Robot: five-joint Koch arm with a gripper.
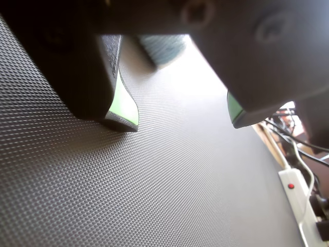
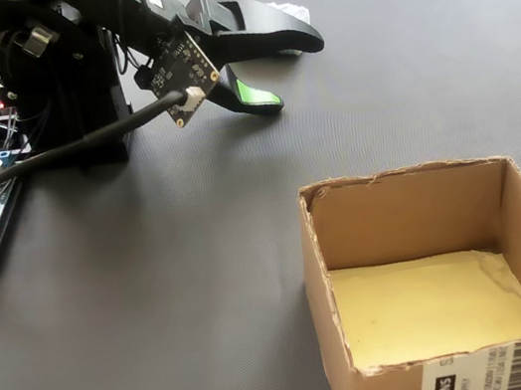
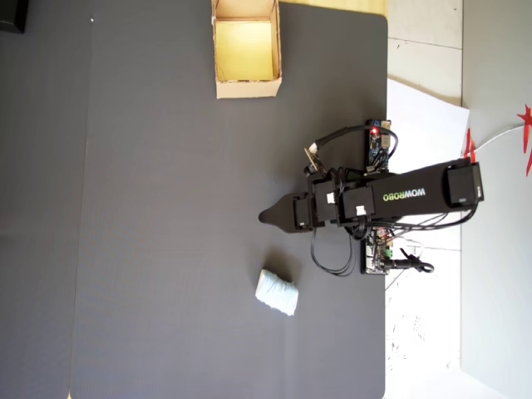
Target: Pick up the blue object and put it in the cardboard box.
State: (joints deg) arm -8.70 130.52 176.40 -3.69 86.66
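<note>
The blue object [image 3: 277, 292] is a pale ribbed roll lying on the dark mat [image 3: 166, 208], below my gripper [image 3: 264, 218] in the overhead view and apart from it. In the wrist view the roll [image 1: 163, 49] shows blurred, far ahead between the jaws. In the fixed view only a white sliver of the roll [image 2: 295, 13] peeks out behind the upper jaw. My gripper [image 1: 181, 118] is open just above the mat, its green pads [image 1: 125, 100] wide apart with nothing between them. The cardboard box [image 3: 247, 88], its yellowish floor bare, stands at the mat's top edge, far from the gripper [image 2: 295, 73].
The arm's base and circuit boards [image 3: 378, 150] sit at the mat's right edge in the overhead view, with cables around them. A white power strip [image 1: 295, 198] lies beyond the mat in the wrist view. White paper [image 3: 424, 116] lies off the mat.
</note>
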